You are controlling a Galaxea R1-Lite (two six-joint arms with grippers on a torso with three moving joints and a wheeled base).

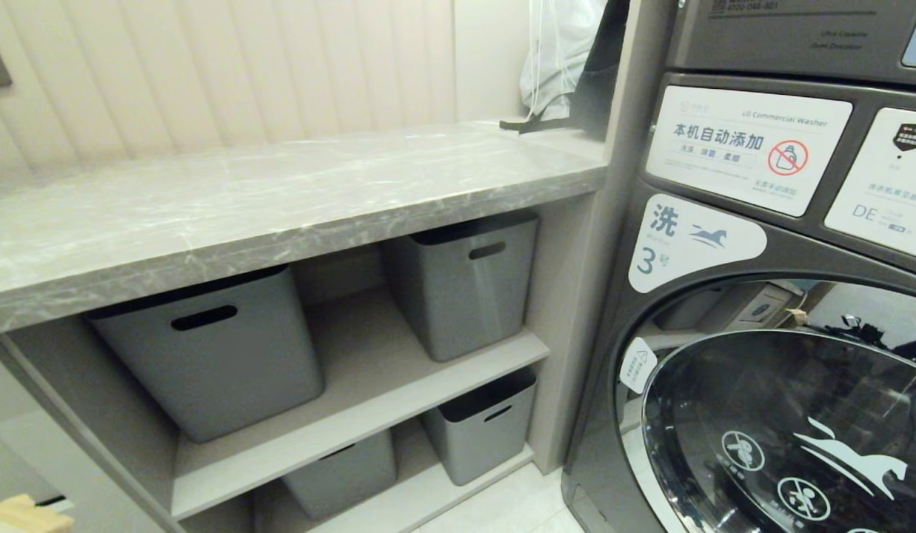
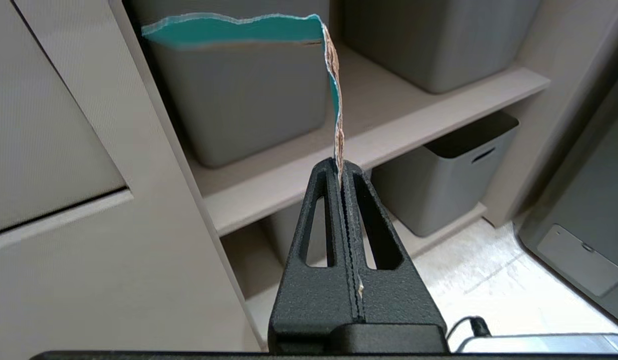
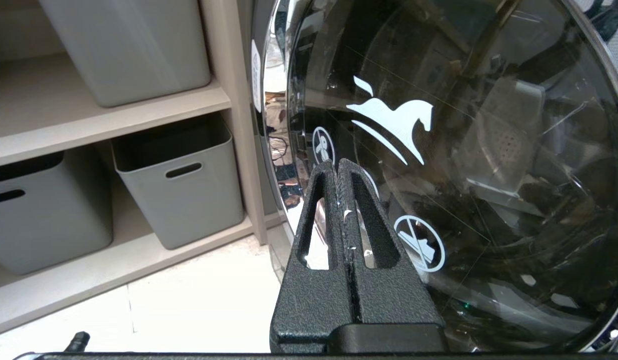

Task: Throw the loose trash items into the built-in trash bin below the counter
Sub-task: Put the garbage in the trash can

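Teal-edged brown strip pinched in left pincer, jaws clamped on its lower end, strip standing up before grey tubs on shelf. Right pincer closed, empty, facing washer door. Marble worktop above shelves. Tan corner possibly cardboard.

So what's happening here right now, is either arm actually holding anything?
The left hand is shut on a thin brown strip with a teal edge, held in front of the shelves with the grey tubs. The right hand is shut and empty, parked facing the washer door. The counter shows no other scraps in the head view.
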